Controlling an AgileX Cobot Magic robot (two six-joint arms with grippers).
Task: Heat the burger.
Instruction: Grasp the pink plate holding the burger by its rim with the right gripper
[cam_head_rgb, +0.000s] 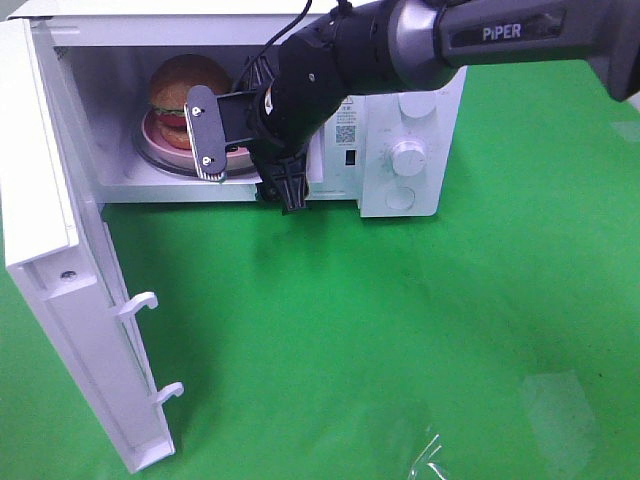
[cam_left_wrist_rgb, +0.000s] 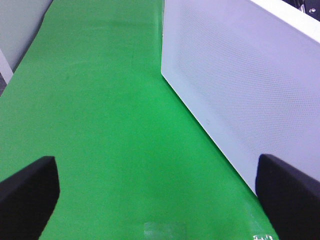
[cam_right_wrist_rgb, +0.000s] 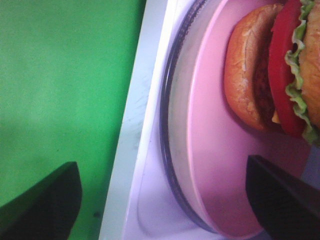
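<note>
The burger (cam_head_rgb: 186, 88) sits on a pink plate (cam_head_rgb: 160, 138) inside the open microwave (cam_head_rgb: 400, 150), toward its back; the right gripper (cam_head_rgb: 245, 160) at the cavity's front edge is spread wide, grasping nothing, the left gripper (cam_left_wrist_rgb: 155, 200) likewise released over the green cloth (cam_head_rgb: 400, 330)

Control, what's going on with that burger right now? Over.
Both jaws open, nothing held. Burger on pink plate inside microwave. Door wide open; right arm at the opening.

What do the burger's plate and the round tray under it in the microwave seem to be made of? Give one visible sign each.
Pink plate: likely plastic or glazed ceramic; opaque, evenly coloured, soft sheen.
Round tray: probably glass; clear with a dark rim, the white floor showing through.
</note>
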